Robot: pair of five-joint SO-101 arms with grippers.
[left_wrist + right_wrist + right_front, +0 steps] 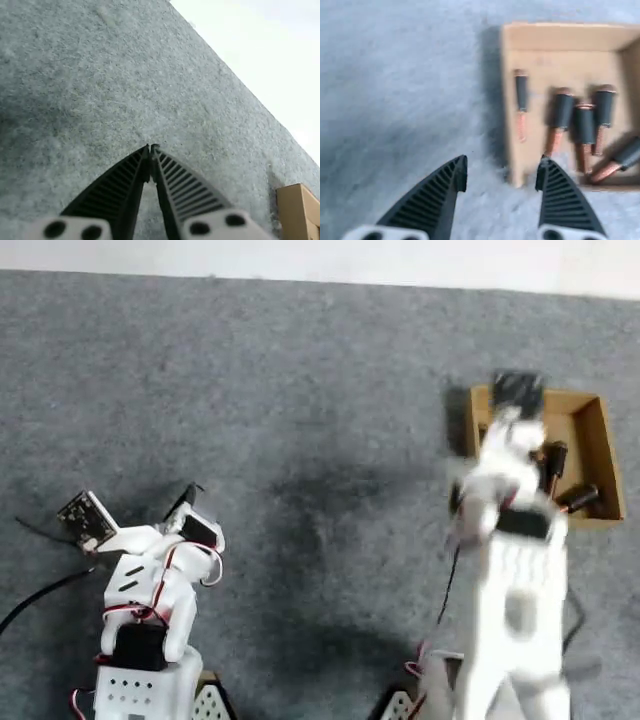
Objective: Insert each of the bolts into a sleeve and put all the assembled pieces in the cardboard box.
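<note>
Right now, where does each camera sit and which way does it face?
High view: fixed overhead, looking down on grey mat, left arm, right arm, cardboard box.
Left wrist view: on the left arm's wrist, looking along the shut left hand across the mat.
Right wrist view: on the right arm's wrist, looking past the open right hand at assembled pieces in the box.
Shared: all three show the box.

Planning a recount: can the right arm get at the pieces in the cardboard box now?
Probably yes: the right claw is open at the edge of the cardboard box, and the assembled pieces lie uncovered inside.
</note>
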